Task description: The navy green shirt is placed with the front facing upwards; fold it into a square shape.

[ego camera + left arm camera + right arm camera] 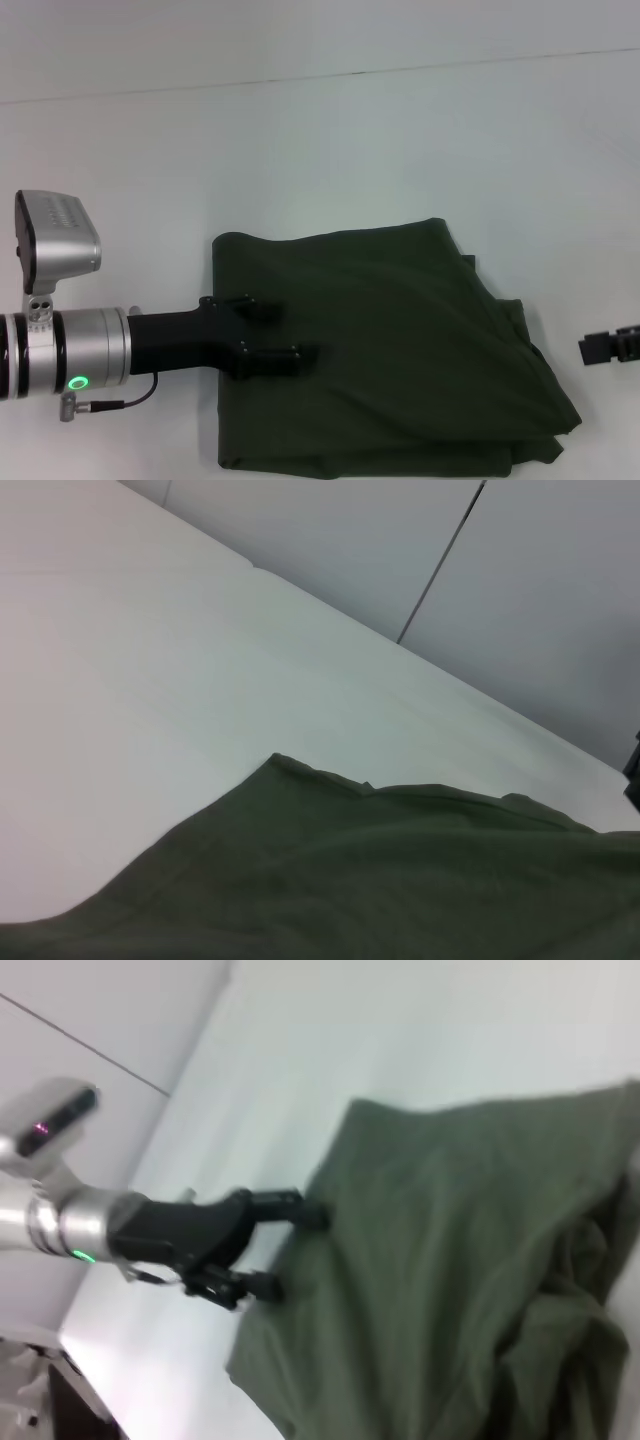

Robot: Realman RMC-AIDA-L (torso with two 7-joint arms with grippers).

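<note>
Already folded, the navy green shirt (400,360) lies on the table (320,150). Left gripper (281,332) released above its left edge; right gripper (605,346) aside, state unclear. Soft, limp cloth: pinch hems.

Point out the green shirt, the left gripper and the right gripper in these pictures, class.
green shirt (400,350): head view, middle of the folded cloth.
left gripper (285,331): head view, midway between its open fingertips, over the shirt's left side.
right gripper (600,347): head view, black tip at the picture's right edge.
</note>
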